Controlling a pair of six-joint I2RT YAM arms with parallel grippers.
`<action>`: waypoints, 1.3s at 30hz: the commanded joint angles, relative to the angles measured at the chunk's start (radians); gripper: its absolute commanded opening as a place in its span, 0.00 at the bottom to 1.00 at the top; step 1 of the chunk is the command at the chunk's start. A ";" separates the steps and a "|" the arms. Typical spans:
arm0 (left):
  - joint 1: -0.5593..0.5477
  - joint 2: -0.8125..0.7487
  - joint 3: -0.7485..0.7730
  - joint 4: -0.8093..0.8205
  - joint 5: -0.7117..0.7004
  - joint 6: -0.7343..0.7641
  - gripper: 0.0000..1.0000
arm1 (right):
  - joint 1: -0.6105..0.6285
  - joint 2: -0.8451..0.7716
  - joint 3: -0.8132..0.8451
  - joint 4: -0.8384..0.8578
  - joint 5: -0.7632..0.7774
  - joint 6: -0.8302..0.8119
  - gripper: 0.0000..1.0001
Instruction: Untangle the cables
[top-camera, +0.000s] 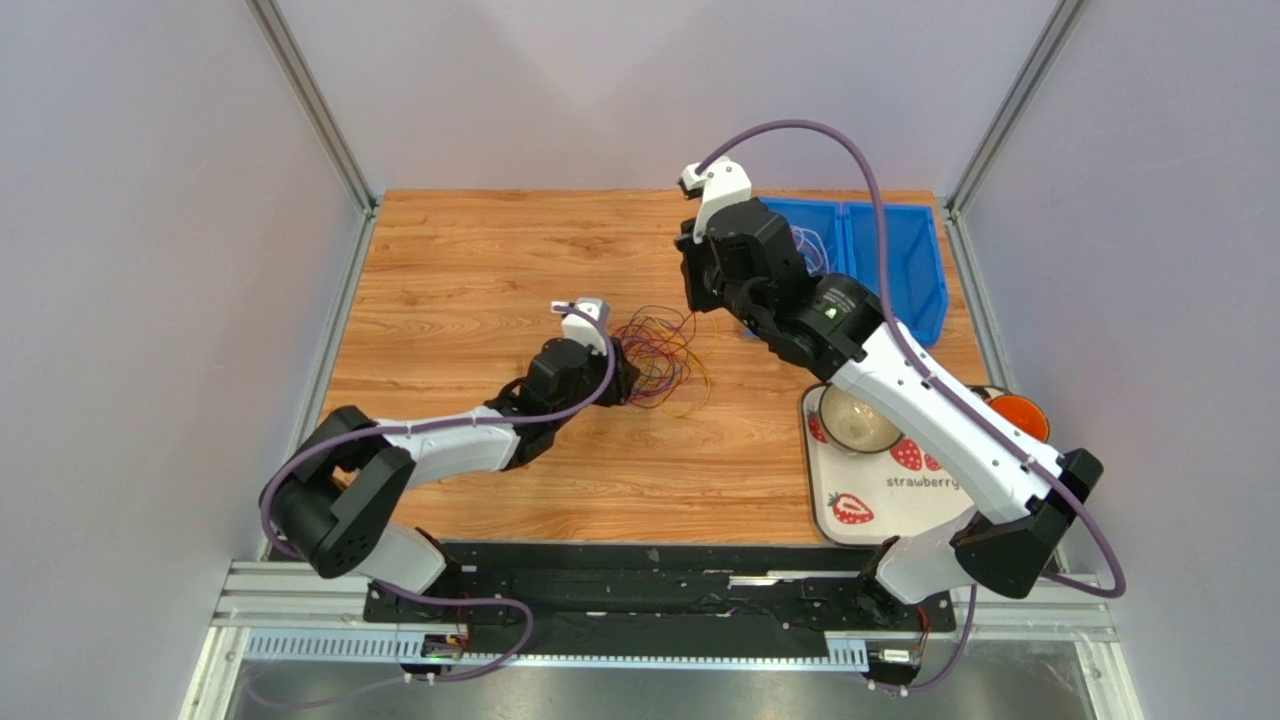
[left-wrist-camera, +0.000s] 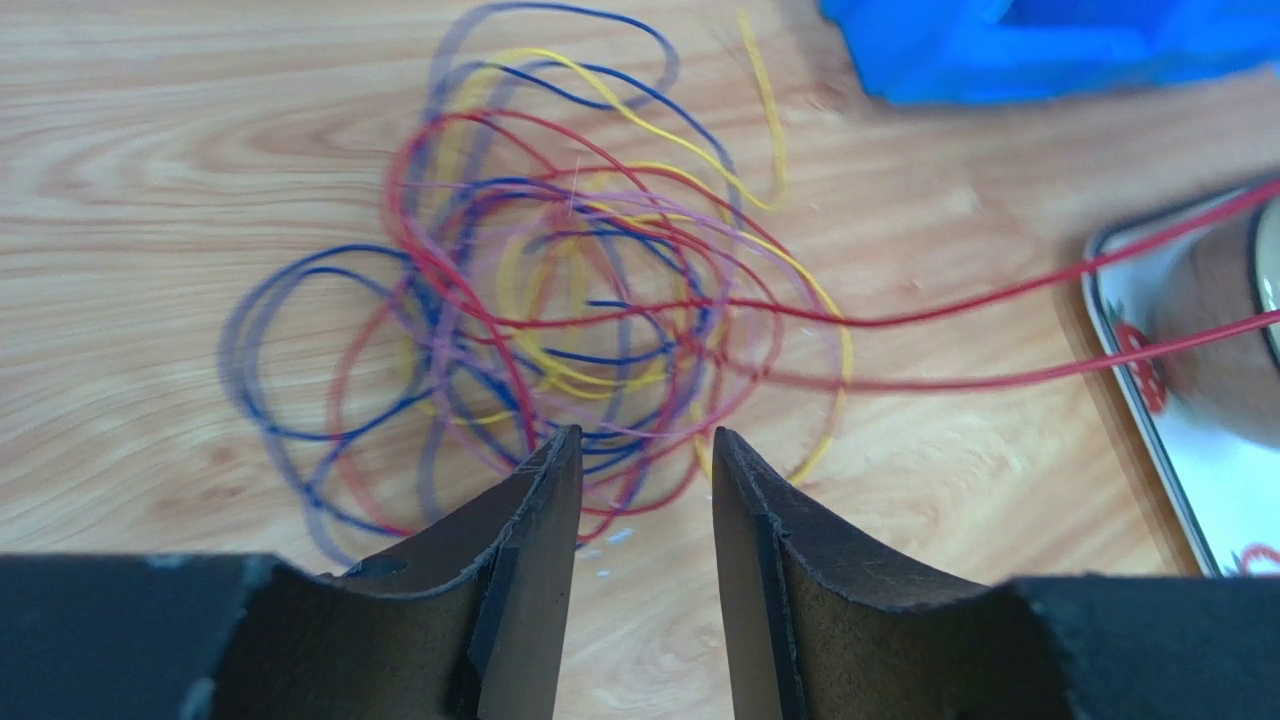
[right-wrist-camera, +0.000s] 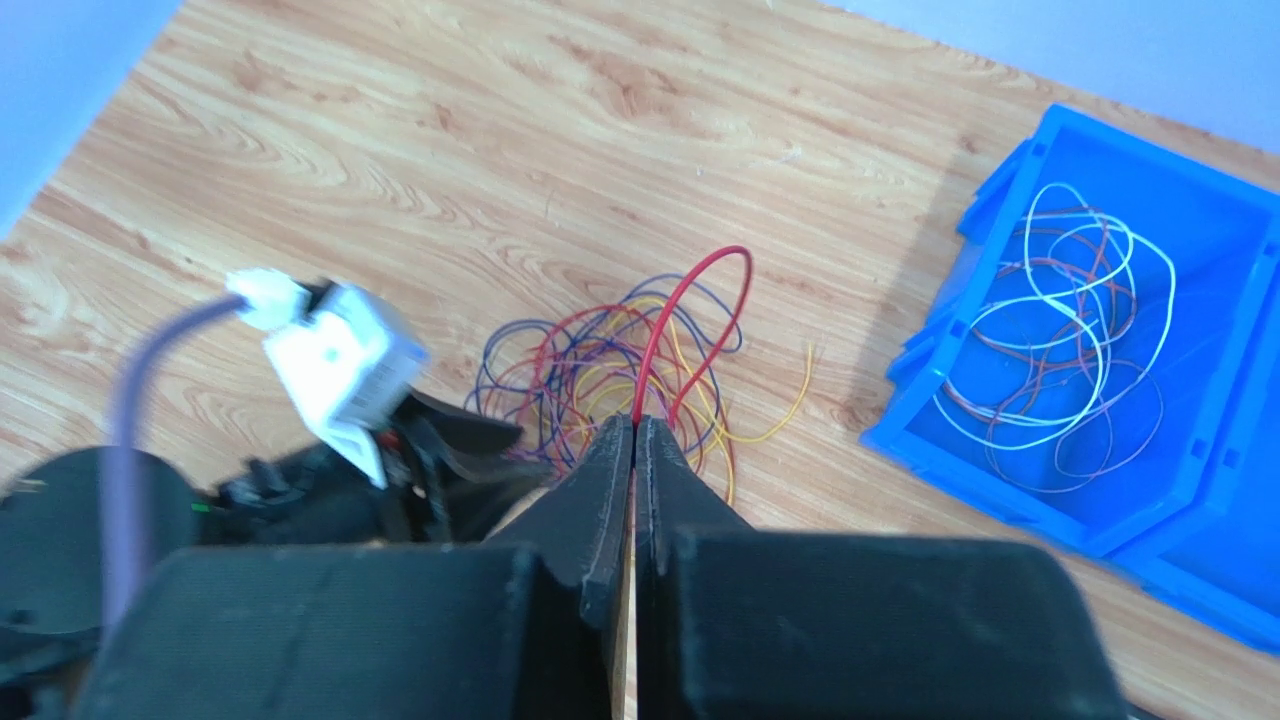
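Text inventory, one entry: the word "strawberry", small dark lowercase letters, printed on the white tray (top-camera: 920, 510) among red strawberry pictures, at the right near side of the wooden table (top-camera: 496, 270).

- Here's the left arm (top-camera: 436, 443): a white shell on the long link, with chunky black joint housings at either end.
- The right arm (top-camera: 932, 413) matches it, white links and black joints, and a small green light (top-camera: 825, 315) glows on its forearm.
- A purple-grey hose (top-camera: 812, 126) runs along the right arm (a twin hose (top-camera: 266, 510) runs along the left one too).
- Each hose plugs into a white boxy camera housing (top-camera: 721, 180) at the wrist.
- Left gripper (left-wrist-camera: 646, 450): matte black fingers (left-wrist-camera: 526, 585), wedge-shaped, tapering to narrow tips, slightly rough at the edges.
- Right gripper (right-wrist-camera: 633, 435): the same black tapered fingers (right-wrist-camera: 594, 510) on a blocky black body.
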 joint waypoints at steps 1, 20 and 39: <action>-0.025 0.077 0.085 0.055 0.081 0.047 0.45 | 0.000 -0.032 0.046 0.022 0.006 0.014 0.00; -0.034 0.269 0.294 -0.211 -0.042 -0.025 0.36 | -0.007 -0.132 0.409 0.010 0.140 -0.085 0.00; -0.028 0.341 0.398 -0.369 -0.154 -0.076 0.20 | -0.004 -0.285 0.497 0.329 0.310 -0.363 0.00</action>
